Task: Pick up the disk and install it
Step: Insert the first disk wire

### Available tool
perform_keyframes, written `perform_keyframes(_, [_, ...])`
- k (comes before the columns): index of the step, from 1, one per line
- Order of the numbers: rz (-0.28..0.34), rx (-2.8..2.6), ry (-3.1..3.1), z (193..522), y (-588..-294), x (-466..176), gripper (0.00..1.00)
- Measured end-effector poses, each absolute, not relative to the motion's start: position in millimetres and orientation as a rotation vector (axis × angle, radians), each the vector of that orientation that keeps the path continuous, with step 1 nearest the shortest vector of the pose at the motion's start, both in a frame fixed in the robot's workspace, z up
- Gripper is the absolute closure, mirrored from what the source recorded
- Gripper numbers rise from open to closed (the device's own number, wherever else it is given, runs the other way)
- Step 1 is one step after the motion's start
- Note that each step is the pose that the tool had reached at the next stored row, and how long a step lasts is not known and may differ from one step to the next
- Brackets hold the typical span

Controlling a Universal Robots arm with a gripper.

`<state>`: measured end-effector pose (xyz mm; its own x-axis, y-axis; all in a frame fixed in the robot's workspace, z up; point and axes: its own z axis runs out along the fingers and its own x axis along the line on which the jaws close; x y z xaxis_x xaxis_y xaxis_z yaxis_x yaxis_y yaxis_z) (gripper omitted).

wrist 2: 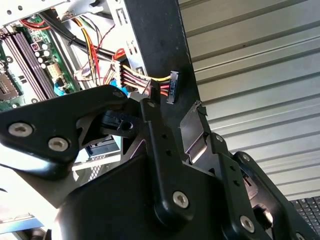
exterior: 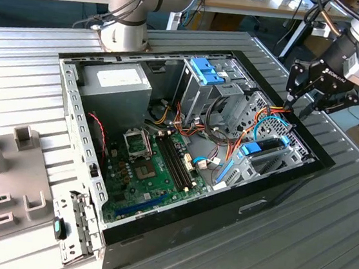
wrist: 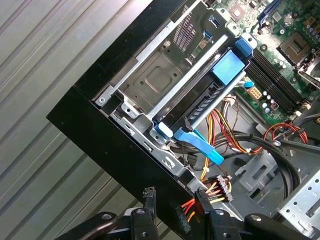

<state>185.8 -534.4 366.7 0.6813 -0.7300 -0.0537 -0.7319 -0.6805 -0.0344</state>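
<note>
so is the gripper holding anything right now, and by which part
Nothing is held. The gripper is open above the rim of the black case, and the disk lies inside it, apart from the gripper.

Open computer case (exterior: 176, 222) on ribbed metal table (exterior: 281, 263)

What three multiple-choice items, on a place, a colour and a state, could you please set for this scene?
1. Where is the disk? A inside the computer case; B on a chair; C on the floor.
2. What colour is the disk's end tab? A red; B blue; C green.
3. How is the pincer? A open, empty; B shut on a screwdriver; C shut on a cup.
Key: 1 A, the case's walls surround it; 2 B, the tab is bright blue; 3 A, its fingers stand apart, gripping nothing.
</note>
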Motion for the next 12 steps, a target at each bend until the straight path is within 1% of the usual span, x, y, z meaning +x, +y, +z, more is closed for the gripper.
perform_keyframes(3, [0.055, -2.831, 1.232, 366.7, -534.4, 185.8, 0.56])
perform_keyframes(4, [0.055, -2.831, 1.232, 366.7, -534.4, 185.8, 0.58])
perform_keyframes(5, [0.055, -2.831, 1.232, 366.8, -534.4, 185.8, 0.65])
perform_keyframes(7, [0.055, -2.831, 1.232, 366.7, -534.4, 185.8, 0.65])
perform_keyframes(8, [0.056, -2.831, 1.232, 366.7, -534.4, 185.8, 0.66])
perform_keyframes(9, [0.056, -2.831, 1.232, 366.7, -534.4, 185.8, 0.74])
perform_keyframes(12, [0.056, -2.83, 1.231, 366.7, -534.4, 185.8, 0.74])
